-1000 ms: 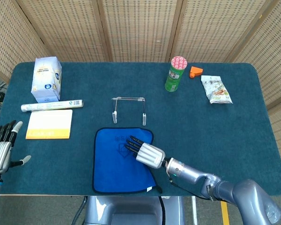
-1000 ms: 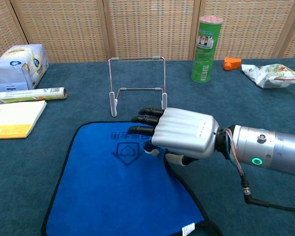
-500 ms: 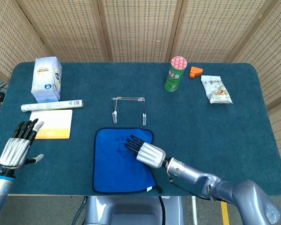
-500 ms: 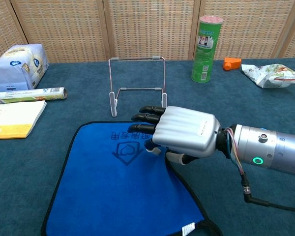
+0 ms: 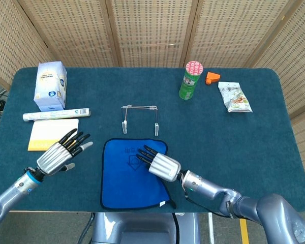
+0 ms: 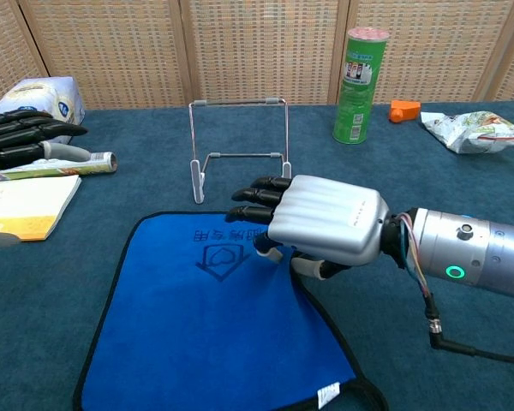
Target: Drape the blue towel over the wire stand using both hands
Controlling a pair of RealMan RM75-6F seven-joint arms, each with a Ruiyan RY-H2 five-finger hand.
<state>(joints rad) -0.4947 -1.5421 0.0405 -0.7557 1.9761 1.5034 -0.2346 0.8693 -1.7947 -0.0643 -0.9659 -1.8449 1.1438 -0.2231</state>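
The blue towel lies flat on the table's near side. Just behind it stands the bare wire stand. My right hand lies over the towel's far right corner with fingers stretched toward the stand and the thumb at the towel's edge; it grips that edge between thumb and finger. My left hand hovers left of the towel, near the yellow pad, fingers spread and holding nothing.
A yellow pad, a wrapped roll and a white-blue pack sit at the left. A green can, an orange piece and a snack bag stand at the far right.
My left hand has swung in from the table's left edge toward the towel. My right hand has edged slightly forward on the towel's corner.
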